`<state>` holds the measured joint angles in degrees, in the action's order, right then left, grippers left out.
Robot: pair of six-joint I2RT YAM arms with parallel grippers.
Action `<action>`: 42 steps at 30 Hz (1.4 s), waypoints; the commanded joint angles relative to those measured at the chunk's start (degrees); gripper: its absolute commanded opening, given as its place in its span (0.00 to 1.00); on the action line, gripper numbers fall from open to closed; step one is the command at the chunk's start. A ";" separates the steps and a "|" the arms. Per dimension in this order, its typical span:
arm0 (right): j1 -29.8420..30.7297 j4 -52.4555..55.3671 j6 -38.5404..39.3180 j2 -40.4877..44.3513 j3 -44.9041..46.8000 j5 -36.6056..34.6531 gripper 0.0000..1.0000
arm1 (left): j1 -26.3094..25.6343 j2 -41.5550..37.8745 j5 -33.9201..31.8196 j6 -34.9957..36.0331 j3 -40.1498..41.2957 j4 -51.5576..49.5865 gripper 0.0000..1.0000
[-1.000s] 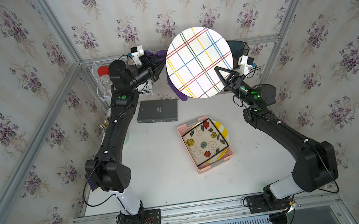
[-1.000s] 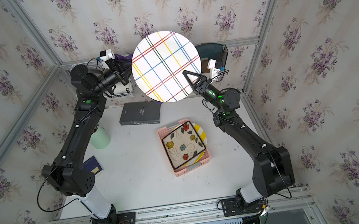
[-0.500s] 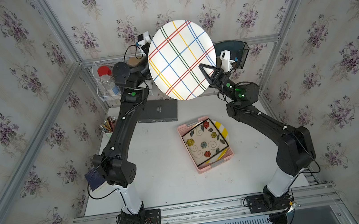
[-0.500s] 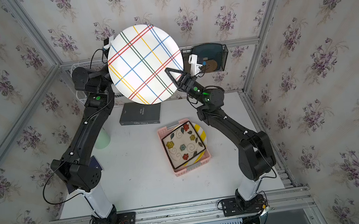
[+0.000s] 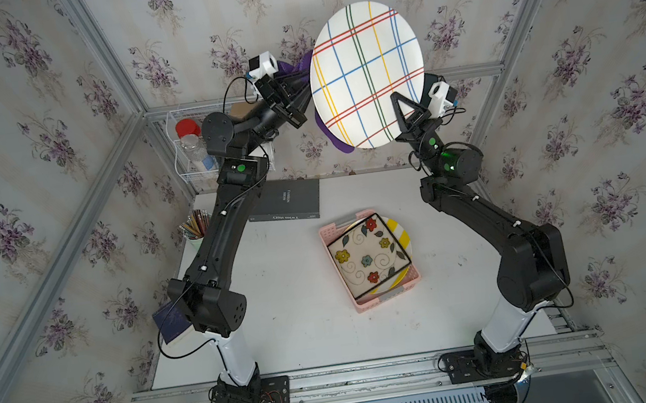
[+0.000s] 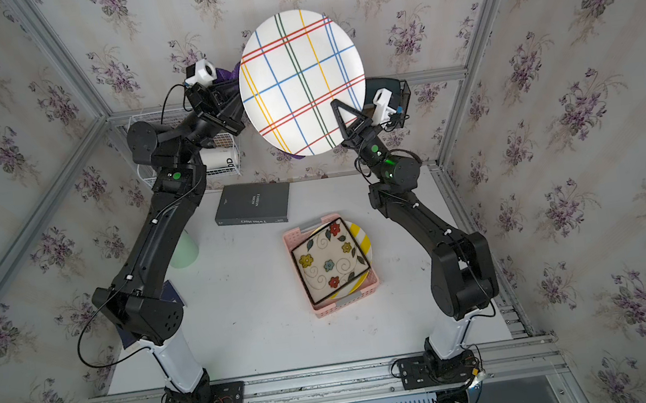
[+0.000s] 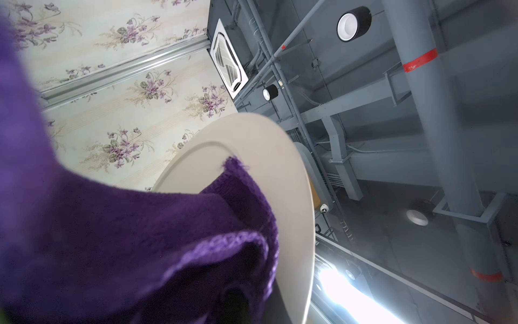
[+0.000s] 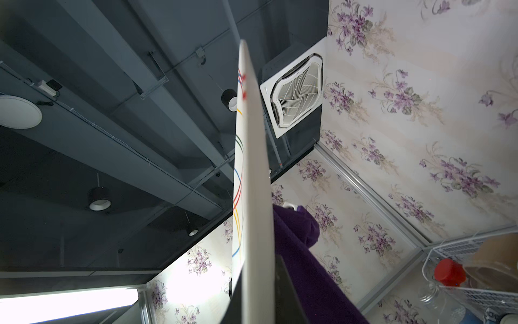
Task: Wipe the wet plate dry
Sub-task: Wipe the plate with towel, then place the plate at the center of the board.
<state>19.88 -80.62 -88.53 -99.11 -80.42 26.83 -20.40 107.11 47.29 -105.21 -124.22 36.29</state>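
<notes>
Right gripper point(image 5: 399, 104) is clamped on the plaid plate point(image 5: 364, 72) by its lower rim, upper middle of frame. Left gripper point(image 5: 298, 88) pinches a purple cloth point(image 5: 331, 143) behind it (mostly hidden by the plate). Book point(image 5: 287, 200) and pink basket point(image 5: 323, 238) sit lower down, close together. Patterned face is toward the camera, long axis roughly top-to-bottom.

In both top views the cloth point(image 5: 331, 139) is almost wholly covered by the raised plate point(image 5: 366, 76); only purple slivers are seen at its rim. The fingertips of the left gripper point(image 5: 301, 88) are lost behind that rim, and in the left wrist view are buried under blurred cloth cut off by the frame. One finger of the right gripper point(image 5: 402, 109) is hidden behind the plate.
</notes>
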 commanded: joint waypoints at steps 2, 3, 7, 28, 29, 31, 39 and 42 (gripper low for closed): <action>4.57 3.27 3.01 -2.32 -3.18 2.54 0.00 | -1.01 0.82 1.62 -0.17 -1.28 6.73 0.00; 4.86 3.87 3.31 -3.63 -5.59 2.68 0.00 | -1.41 1.00 1.58 -0.18 -1.36 6.69 0.00; 2.64 4.77 1.11 -10.80 -18.91 1.69 0.00 | -3.13 1.03 1.95 0.05 -0.50 6.77 0.00; -21.60 22.66 11.25 19.72 21.16 -0.55 0.00 | 1.15 -21.84 4.58 55.49 23.75 -48.02 0.00; -22.48 27.30 13.80 22.02 23.07 -0.92 0.00 | 1.03 -22.02 1.59 60.89 22.46 -55.84 0.00; -24.02 36.14 18.68 25.76 25.81 -2.56 0.00 | 0.69 -21.71 -6.78 71.13 20.27 -68.14 0.00; -27.83 50.75 29.75 27.60 31.03 -5.78 0.00 | -0.50 -21.27 -32.69 83.59 22.07 -84.33 0.00; -28.05 51.34 31.71 24.94 31.19 -6.21 0.00 | -0.52 -21.83 -35.62 83.52 23.85 -84.22 0.00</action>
<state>-8.05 -29.74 -61.04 -72.77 -49.08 20.97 -20.99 85.97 19.55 -26.00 -101.32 -44.99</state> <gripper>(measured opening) 0.123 0.078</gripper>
